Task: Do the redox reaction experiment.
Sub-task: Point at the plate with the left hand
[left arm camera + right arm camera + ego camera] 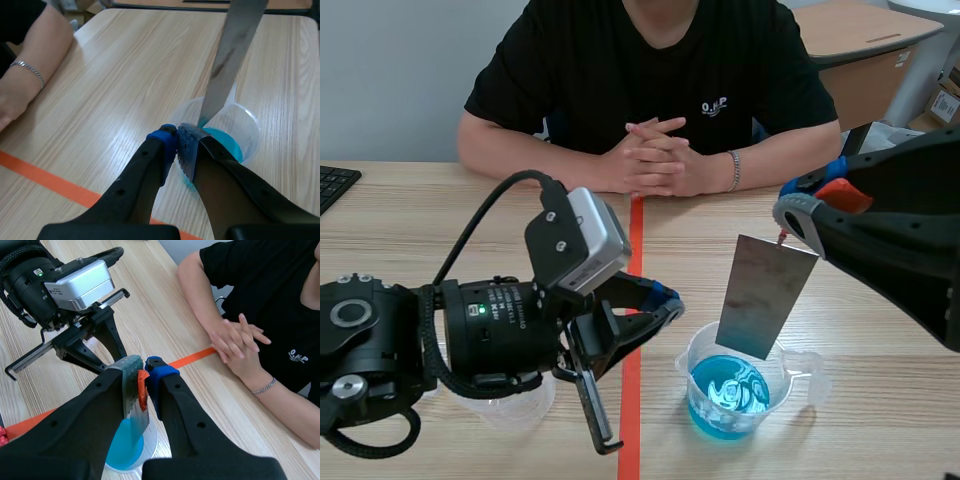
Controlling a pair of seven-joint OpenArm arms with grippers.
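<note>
A clear plastic beaker (801,366) holding blue liquid (725,402) stands just right of the orange tape line. My right gripper (798,222) is above it, shut on a red clip that holds a grey metal plate (765,295). The plate hangs tilted with its lower end just above the liquid. In the right wrist view the red clip sits between my right gripper's (142,377) fingers, with the blue liquid (122,450) below. My left gripper (665,300) is shut at the beaker's left side. In the left wrist view the left gripper (176,142) overlaps the beaker's (251,125) near rim, the plate (235,55) rising beyond.
A person sits across the table with clasped hands (660,150) resting on it, a bracelet on one wrist (27,70). A second clear beaker (520,402) stands under my left arm. A keyboard corner (332,185) lies at the far left.
</note>
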